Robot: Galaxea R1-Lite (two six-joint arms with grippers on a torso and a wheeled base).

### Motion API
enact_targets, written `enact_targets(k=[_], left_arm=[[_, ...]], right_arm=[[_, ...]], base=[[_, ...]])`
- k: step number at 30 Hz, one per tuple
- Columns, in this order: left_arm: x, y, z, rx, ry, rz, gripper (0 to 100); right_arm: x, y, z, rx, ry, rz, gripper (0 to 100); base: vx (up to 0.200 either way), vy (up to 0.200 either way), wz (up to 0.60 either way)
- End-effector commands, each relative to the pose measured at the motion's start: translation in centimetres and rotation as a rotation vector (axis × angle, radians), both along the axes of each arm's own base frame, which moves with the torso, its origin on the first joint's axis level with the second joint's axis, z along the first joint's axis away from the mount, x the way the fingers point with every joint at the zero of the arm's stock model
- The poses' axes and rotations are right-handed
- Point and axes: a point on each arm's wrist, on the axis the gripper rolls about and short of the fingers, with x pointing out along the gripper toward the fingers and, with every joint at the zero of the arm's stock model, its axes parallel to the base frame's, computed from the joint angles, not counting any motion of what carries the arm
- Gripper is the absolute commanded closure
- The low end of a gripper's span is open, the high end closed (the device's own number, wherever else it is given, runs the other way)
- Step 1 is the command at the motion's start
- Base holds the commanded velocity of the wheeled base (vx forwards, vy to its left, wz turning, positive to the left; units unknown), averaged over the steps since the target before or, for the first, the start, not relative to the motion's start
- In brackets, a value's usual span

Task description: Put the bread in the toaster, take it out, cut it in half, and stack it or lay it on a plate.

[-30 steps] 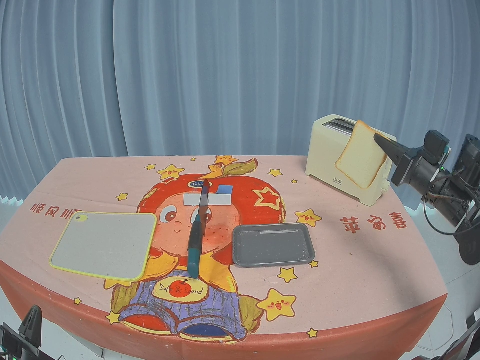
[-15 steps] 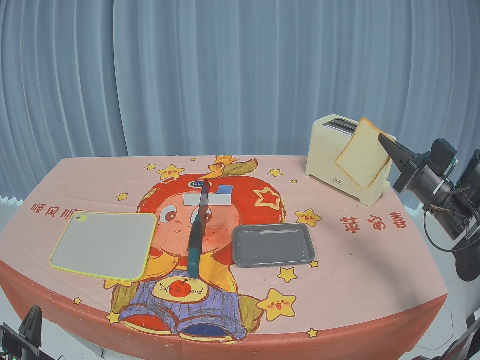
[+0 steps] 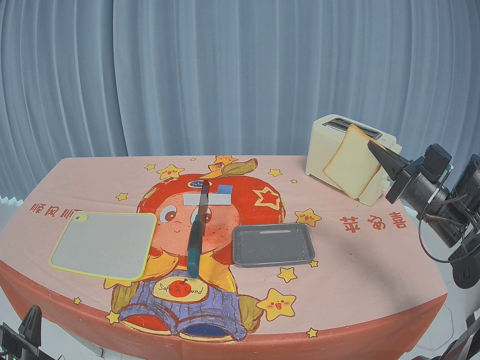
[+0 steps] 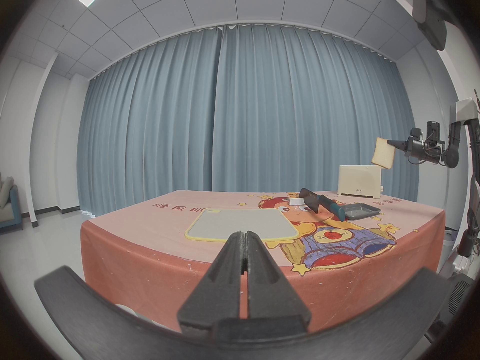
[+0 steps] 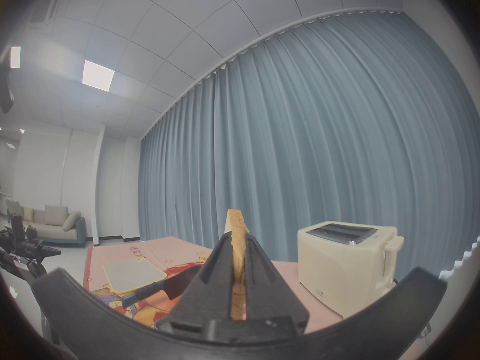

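The right arm stretches in level from the table's (image 3: 375,276) right side, its gripper (image 3: 374,147) clamped on the upper edge of a bread slice (image 3: 352,162). The slice hangs tilted in the air just in front of the cream toaster (image 3: 322,148), clear of its slots. The left gripper (image 4: 245,236) sits low off the table's near left edge, fingers pressed together on nothing. A knife (image 3: 196,231) lies between the cutting board (image 3: 102,245) and the grey plate (image 3: 272,256).
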Motion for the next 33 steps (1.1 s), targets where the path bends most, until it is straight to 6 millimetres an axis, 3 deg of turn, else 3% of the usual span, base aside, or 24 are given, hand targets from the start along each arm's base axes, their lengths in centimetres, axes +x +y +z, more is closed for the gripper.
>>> enact_targets(k=[1,33], left_arm=[[0.1,0.0,-0.5,0.0,0.018,0.001,100],[0.1,0.0,-0.5,-0.001,0.018,0.002,100]], right_arm=[[-0.3,0.5,0.2,0.008,-0.026,0.022,100],[-1.2,1.7,-0.1,0.02,-0.053,0.076,100]], base=[[0.0,0.2,0.0],[0.0,0.2,0.0]])
